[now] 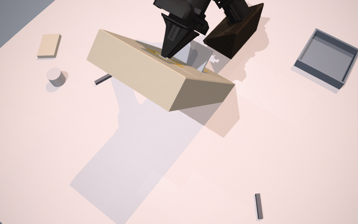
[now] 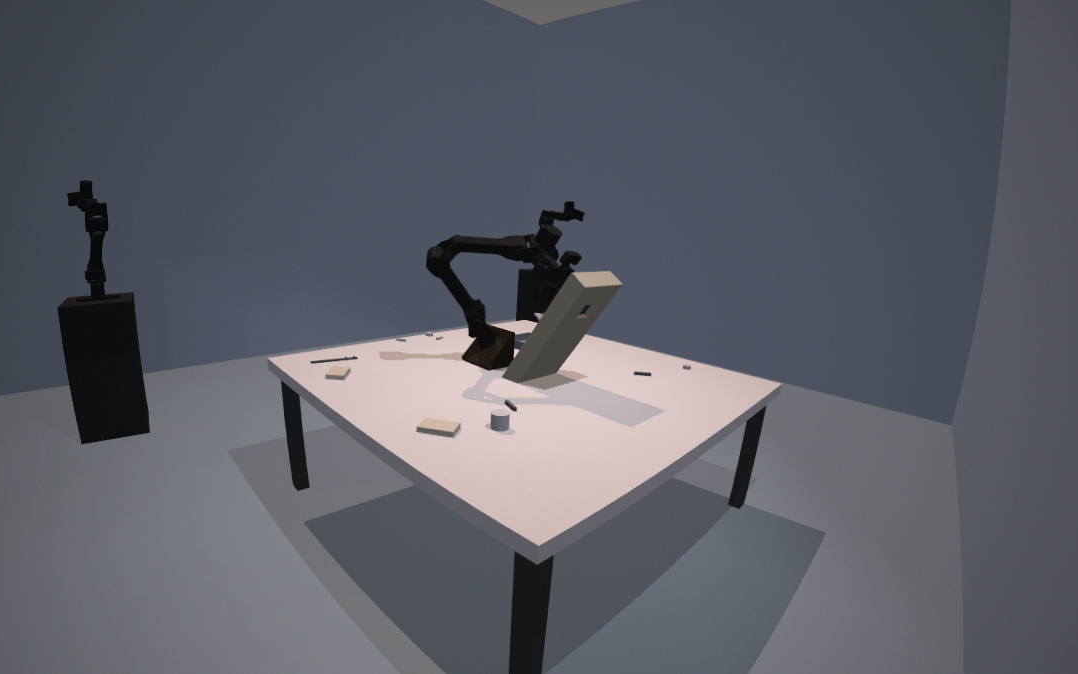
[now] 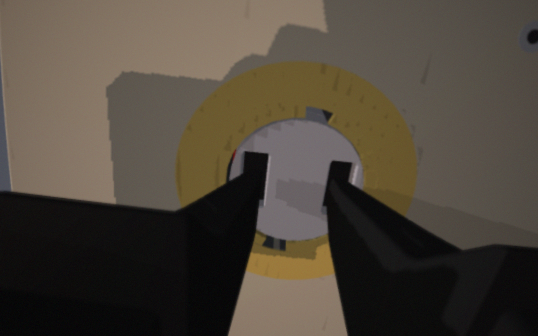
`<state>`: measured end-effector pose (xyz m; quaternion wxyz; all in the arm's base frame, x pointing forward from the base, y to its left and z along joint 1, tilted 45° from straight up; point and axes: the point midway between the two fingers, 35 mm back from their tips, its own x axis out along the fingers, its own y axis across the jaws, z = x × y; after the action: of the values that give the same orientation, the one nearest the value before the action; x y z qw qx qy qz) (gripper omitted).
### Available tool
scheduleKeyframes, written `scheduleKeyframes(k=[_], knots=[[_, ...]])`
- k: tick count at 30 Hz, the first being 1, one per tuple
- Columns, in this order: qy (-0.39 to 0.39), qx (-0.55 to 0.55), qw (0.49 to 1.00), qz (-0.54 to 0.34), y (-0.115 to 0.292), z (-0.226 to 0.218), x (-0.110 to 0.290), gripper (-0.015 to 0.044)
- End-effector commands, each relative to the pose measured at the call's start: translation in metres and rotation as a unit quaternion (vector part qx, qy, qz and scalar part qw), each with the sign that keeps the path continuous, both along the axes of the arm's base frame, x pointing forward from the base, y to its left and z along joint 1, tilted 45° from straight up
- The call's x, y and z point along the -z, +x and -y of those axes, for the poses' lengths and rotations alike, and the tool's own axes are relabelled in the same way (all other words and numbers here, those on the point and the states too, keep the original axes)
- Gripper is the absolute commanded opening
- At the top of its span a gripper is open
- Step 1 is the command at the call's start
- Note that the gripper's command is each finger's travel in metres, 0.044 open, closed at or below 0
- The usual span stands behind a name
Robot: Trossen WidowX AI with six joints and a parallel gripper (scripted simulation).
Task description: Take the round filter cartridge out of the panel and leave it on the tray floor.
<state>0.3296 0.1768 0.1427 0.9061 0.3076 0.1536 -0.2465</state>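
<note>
Grey cartridge (image 3: pixel 298 175): pincer (image 3: pixel 295 172) tips sunk in its slots, partly apart, clamping nothing; tips hidden from above; tray (image 1: pixel 350 65) visible only overhead.

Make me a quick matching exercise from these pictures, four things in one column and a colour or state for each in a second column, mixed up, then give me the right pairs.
Things:
1. filter cartridge
2. ring around the cartridge
3. tray
4. gripper

Colour or state:
A. yellow
B. blue-grey, with nothing in it
C. black, fingertips set in the two slots
D. pale grey, seated in the tan service panel

Pairs: 1-D, 2-A, 3-B, 4-C
</note>
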Motion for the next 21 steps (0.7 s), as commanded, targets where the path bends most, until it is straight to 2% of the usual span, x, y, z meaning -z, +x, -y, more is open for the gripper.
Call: scheduleKeyframes(k=[1, 21], knots=[[-0.001, -0.002, 1.000, -0.002, 0.0010, 0.0005, 0.0019, 0.0111], [-0.001, -0.002, 1.000, -0.002, 0.0100, 0.0044, 0.0064, 0.0111]])
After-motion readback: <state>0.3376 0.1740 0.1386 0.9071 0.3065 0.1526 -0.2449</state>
